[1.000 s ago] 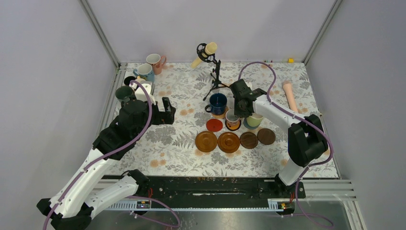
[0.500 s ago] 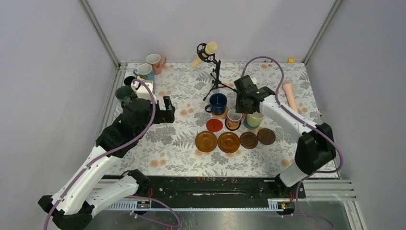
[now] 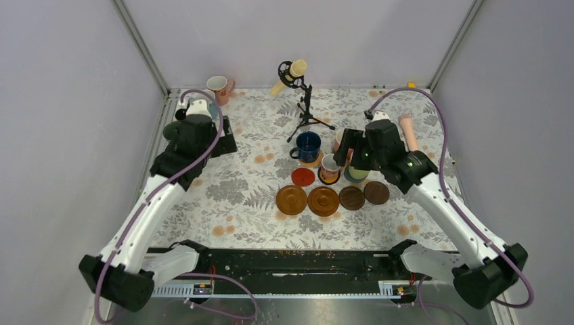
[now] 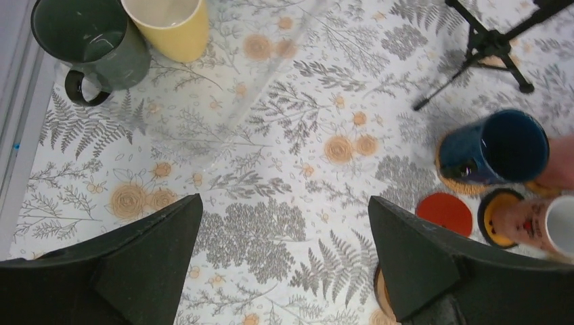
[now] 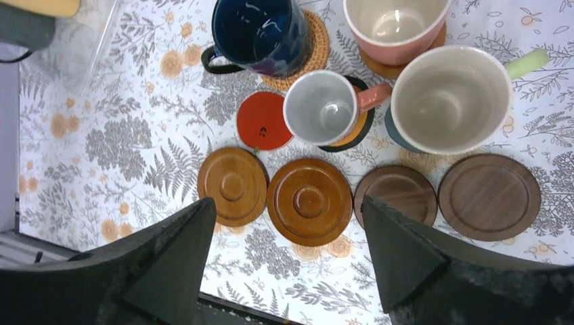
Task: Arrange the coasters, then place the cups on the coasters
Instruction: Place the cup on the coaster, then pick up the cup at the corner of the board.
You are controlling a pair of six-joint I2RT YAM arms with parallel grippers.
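Wide and empty, the right gripper is hovering over the wooden coasters just in front of the red coaster, the left gripper well left of it. Reaching there for the dark green mug is probably risking toppling the adjoining yellow mug.

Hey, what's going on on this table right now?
Two robot arms are setting cups on coasters. The navy cup, pink cup, small cup and pale green cup sit on coasters; the red coaster and four wooden coasters are bare. The right gripper hovers open above them, holding nothing. The left gripper, open too, is near the dark green cup and yellow cup.
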